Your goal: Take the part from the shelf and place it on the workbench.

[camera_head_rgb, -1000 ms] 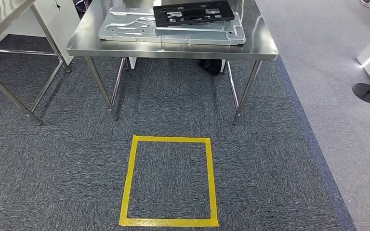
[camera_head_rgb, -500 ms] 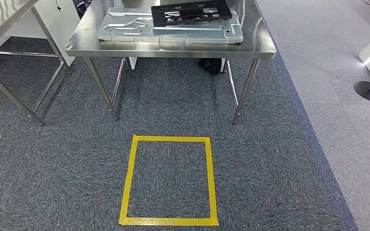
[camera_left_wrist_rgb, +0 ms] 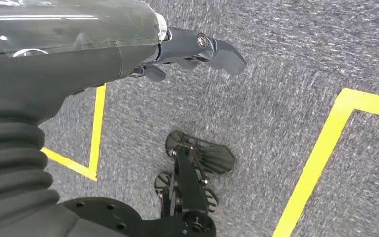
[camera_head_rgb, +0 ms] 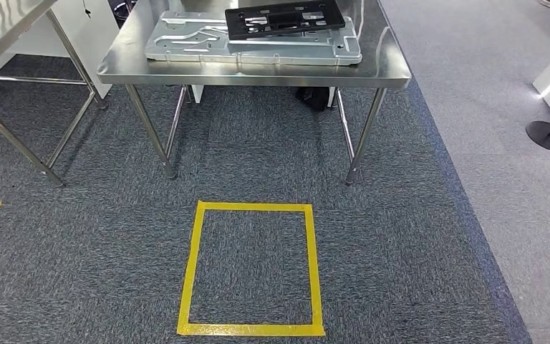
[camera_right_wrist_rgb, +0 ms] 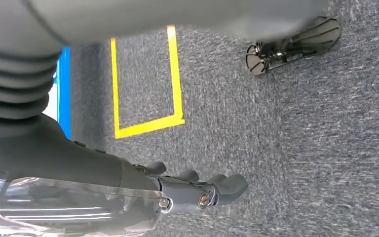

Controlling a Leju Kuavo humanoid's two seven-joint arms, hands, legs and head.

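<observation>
A black part is seen lying on a metal plate on the steel table. Both the left hand and right hand hang empty, fingers loosely apart. A reach made from outside the yellow square risks falling short.

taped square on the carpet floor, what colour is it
Yellow taped square, clearest in the head view.
</observation>
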